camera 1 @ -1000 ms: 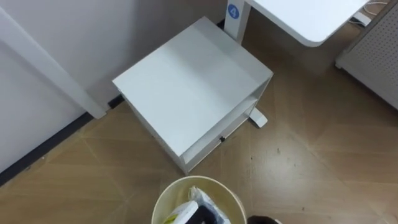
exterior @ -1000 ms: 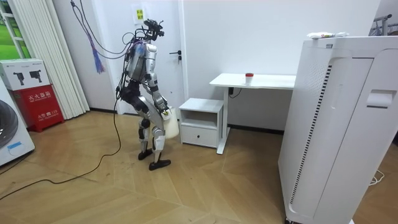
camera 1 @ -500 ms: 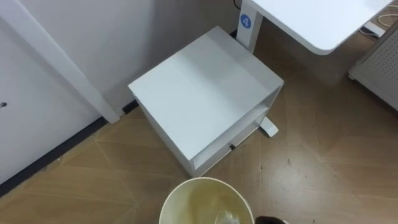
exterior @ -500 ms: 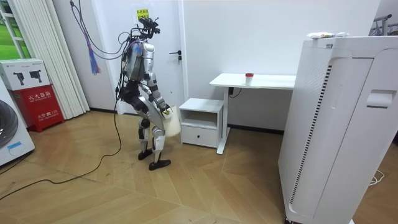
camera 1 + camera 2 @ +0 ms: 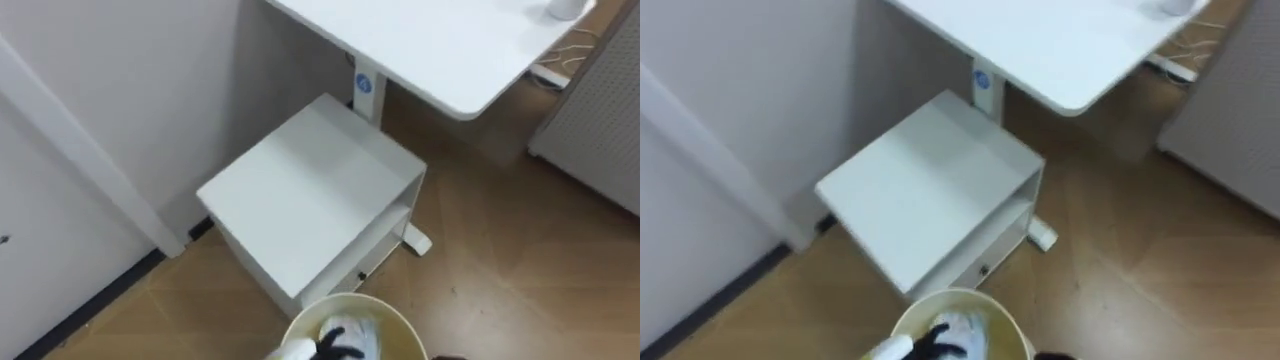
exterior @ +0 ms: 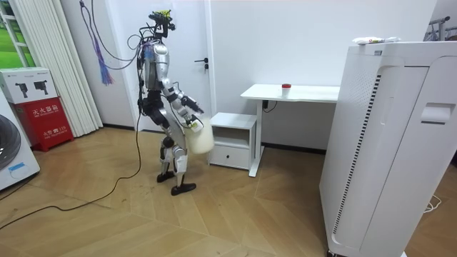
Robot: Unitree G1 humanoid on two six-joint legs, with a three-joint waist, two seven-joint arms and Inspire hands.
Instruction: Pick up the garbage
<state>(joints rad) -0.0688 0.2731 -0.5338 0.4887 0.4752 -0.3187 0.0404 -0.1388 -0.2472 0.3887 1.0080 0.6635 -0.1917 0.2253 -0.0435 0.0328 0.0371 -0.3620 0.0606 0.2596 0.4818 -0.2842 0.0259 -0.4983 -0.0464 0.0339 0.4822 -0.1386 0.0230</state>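
Note:
A cream round bin (image 5: 390,318) shows at the bottom edge of the eye views, held up in front of me. In the room view the bin (image 6: 201,140) hangs at hip height. White crumpled garbage (image 5: 362,328) lies inside it. My left hand (image 5: 336,346) reaches over the bin's mouth from the lower left, dark fingers spread above the garbage and holding nothing. A dark bit of my right hand (image 5: 440,356) shows at the bin's right rim, its fingers hidden.
A white bedside cabinet (image 5: 310,195) with an open shelf stands just beyond the bin, against the wall. Behind it is a white desk (image 5: 430,40) on a white leg. In the room view I stand upright by the cabinet (image 6: 230,139), wooden floor around me.
I have straightened up from a bent stance and the view has tilted toward the desk. The bin has risen with me. My left hand's fingers have spread, and the garbage now lies in the bin.

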